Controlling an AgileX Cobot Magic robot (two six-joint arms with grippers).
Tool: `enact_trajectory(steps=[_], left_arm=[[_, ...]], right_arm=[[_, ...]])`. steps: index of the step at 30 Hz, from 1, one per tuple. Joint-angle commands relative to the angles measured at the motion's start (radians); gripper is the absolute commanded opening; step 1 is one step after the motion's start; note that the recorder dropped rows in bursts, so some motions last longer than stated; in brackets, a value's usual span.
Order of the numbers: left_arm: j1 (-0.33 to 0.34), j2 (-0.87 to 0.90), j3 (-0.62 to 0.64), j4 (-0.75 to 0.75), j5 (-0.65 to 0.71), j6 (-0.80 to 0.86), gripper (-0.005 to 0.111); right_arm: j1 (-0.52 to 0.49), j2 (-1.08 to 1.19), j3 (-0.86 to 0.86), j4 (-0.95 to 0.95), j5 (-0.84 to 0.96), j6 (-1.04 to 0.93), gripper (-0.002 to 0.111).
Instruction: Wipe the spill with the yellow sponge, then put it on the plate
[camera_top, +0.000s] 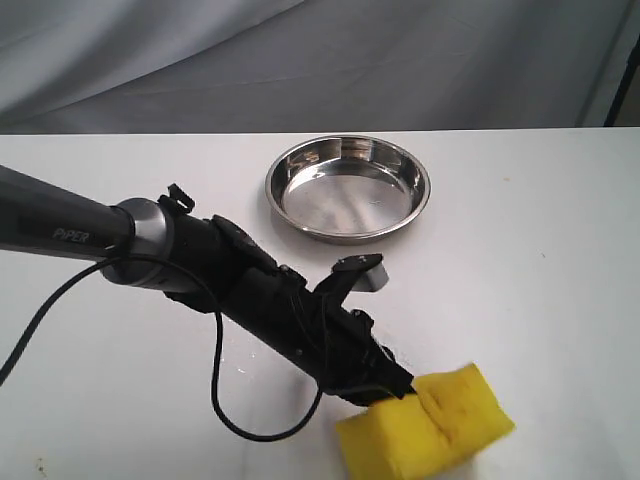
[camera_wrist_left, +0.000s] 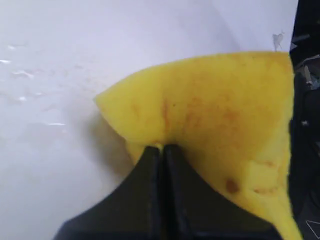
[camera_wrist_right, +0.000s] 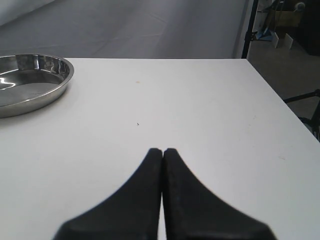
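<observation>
The yellow sponge (camera_top: 445, 420) lies near the table's front edge, right of centre. My left gripper (camera_top: 403, 388) reaches across to it and is shut on it, pinching a fold of the foam. In the left wrist view the sponge (camera_wrist_left: 215, 110) bulges round the gripper (camera_wrist_left: 162, 147), and orange-brown stains mark its surface. No amber spill shows; only faint wet streaks (camera_wrist_left: 22, 75) glisten on the table beside the sponge. The steel plate (camera_top: 345, 238) sits empty at the back centre. My right gripper (camera_wrist_right: 162, 150) is shut with nothing in it, well above bare table; the plate's rim (camera_wrist_right: 57, 90) shows in its view.
A black cable (camera_top: 215, 390) loops from the left arm (camera_top: 70, 225) down over the white table (camera_top: 550, 300). A grey cloth backdrop (camera_top: 300, 60) hangs behind. The table's far right corner (camera_wrist_right: 245, 60) shows in the right wrist view.
</observation>
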Motion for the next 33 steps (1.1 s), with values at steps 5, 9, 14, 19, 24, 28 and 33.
enact_trajectory(steps=[5,9,14,19,24,28,33], left_arm=[[0.122,0.013,0.002,0.096,-0.069,0.001,0.0],[0.178,0.013,0.002,0.136,-0.157,0.001,0.0],[0.261,0.013,0.002,0.144,-0.219,0.038,0.0],[0.343,0.013,0.002,0.139,-0.256,0.078,0.0],[0.431,0.013,0.002,0.136,-0.261,0.077,0.0],[0.475,-0.019,0.002,0.136,-0.254,0.098,0.0],[0.486,-0.12,0.002,0.093,-0.225,0.198,0.0]], right_arm=[[0.001,-0.005,0.004,0.004,-0.004,-0.01,0.0],[0.001,-0.005,0.004,0.004,-0.004,-0.01,0.0],[0.001,-0.005,0.004,0.004,-0.004,-0.01,0.0],[0.001,-0.005,0.004,0.004,-0.004,-0.01,0.0],[0.001,-0.005,0.004,0.004,-0.004,-0.01,0.0],[0.001,-0.005,0.004,0.004,-0.004,-0.01,0.0],[0.001,-0.005,0.004,0.004,-0.004,-0.01,0.0]])
